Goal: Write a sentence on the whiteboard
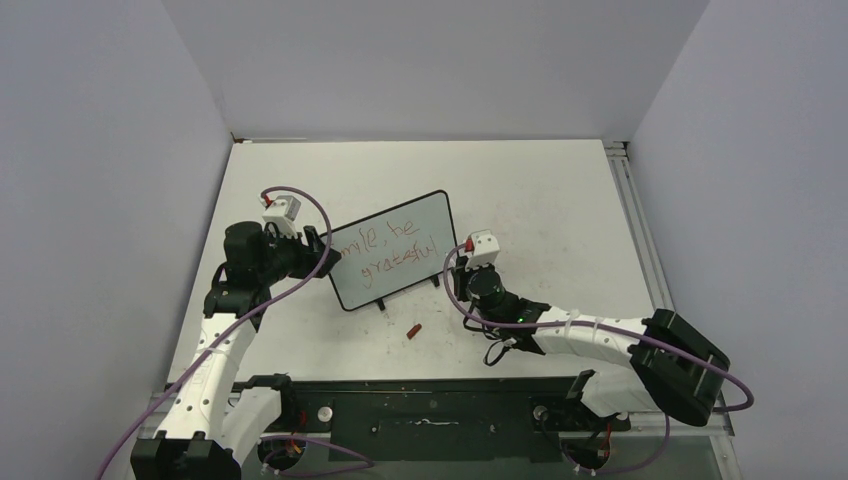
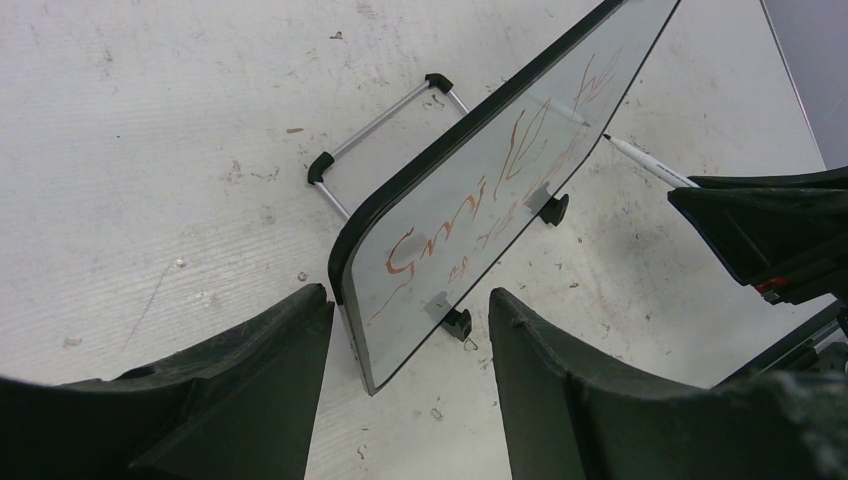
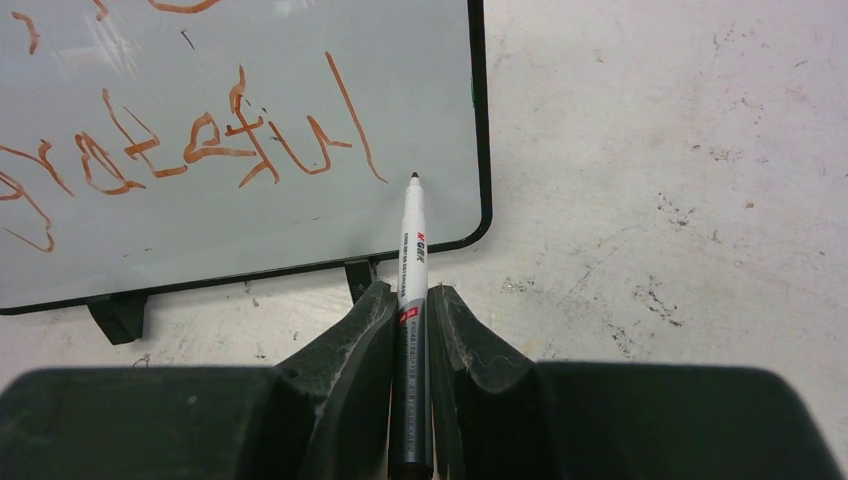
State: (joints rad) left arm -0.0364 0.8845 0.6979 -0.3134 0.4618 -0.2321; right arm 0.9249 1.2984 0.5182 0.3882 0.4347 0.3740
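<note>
The whiteboard (image 1: 362, 288) stands upright on its black feet in the middle of the table, tilted in plan. The sentence (image 1: 392, 252) runs in red over two lines; its last word, "grateful" (image 3: 200, 150), ends just left of the pen tip. My right gripper (image 3: 411, 291) is shut on a slim white marker (image 3: 412, 230), uncapped, its tip at the whiteboard (image 3: 300, 60) near the lower right corner. My left gripper (image 2: 408, 294) is open, its fingers on either side of the left edge of the whiteboard (image 2: 395, 330), near its upper corner. The marker (image 2: 650, 165) shows beyond.
A small red cap (image 1: 413, 329) lies on the table in front of the board. A metal stand bar (image 2: 385, 120) with black ends juts out behind the board. Grey walls close in the table on the left, back and right.
</note>
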